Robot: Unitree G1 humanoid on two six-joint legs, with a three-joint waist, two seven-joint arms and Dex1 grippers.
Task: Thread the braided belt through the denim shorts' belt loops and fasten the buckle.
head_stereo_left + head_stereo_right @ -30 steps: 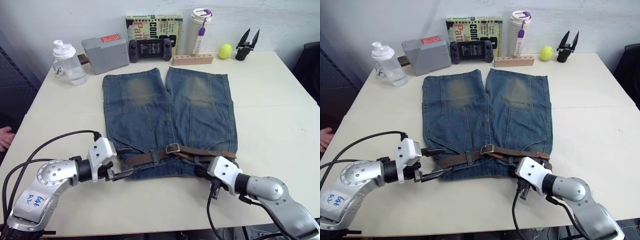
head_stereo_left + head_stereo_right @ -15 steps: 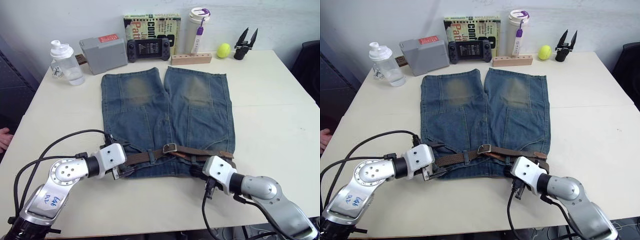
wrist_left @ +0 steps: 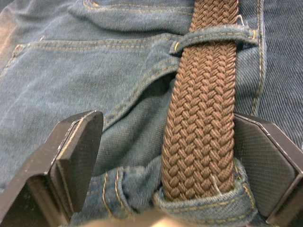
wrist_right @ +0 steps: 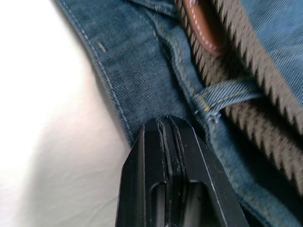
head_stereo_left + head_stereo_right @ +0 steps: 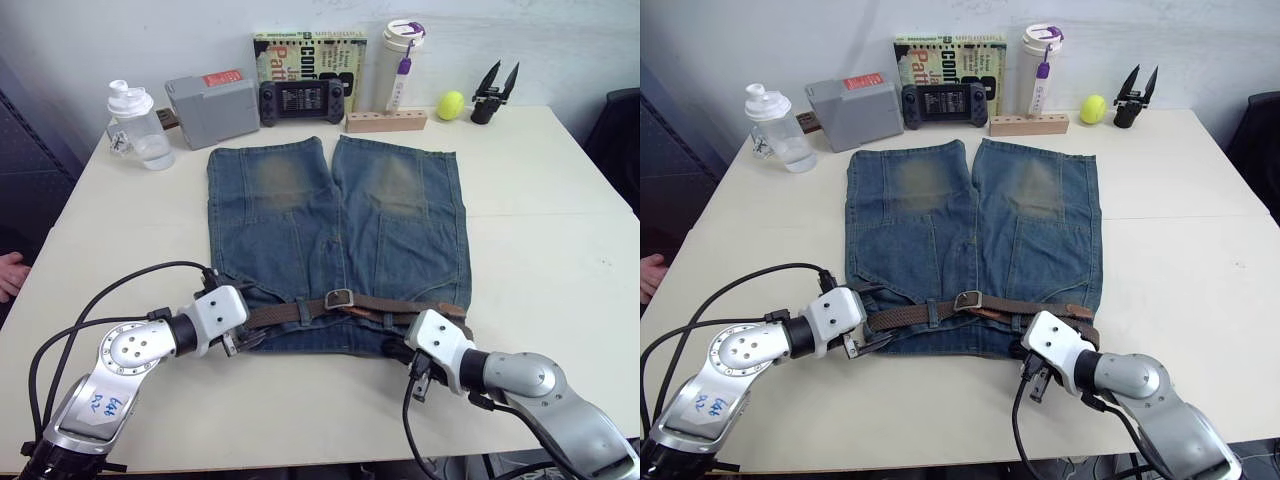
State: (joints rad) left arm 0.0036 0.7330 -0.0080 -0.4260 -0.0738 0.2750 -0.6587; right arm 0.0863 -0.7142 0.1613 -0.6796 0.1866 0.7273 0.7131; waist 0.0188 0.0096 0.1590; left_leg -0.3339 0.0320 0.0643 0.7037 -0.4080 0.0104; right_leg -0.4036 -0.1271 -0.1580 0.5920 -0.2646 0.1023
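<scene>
Left gripper [image 3: 165, 156], at the left end of the waistband: fingers [image 3: 75, 151] spread apart, straddling the braided belt [image 3: 201, 109] and a fold of denim without pinching either. In the left wrist view the belt passes under two belt loops [image 3: 215, 37], one beyond the fingers and one at their base.

Right gripper [image 4: 171, 137], at the right end of the waistband: fingers pressed together, tip resting at the edge of the denim shorts [image 5: 335, 215], just beside a loop through which the belt runs; a tan leather belt tip lies near it.

The shorts lie flat on the cream table [image 5: 545, 230], waistband toward the robot, legs pointing away. The belt runs along the waistband between the two grippers; the silver buckle [image 5: 341, 298] sits near the middle of the waistband.

Along the far table edge: a clear shaker bottle [image 5: 135, 125], a grey box [image 5: 211, 107], a black handheld game console [image 5: 303, 101], a book [image 5: 310, 60], a white tumbler [image 5: 400, 65], a wooden block [image 5: 386, 121], a yellow-green ball [image 5: 450, 104], a spare black gripper [image 5: 497, 88].
</scene>
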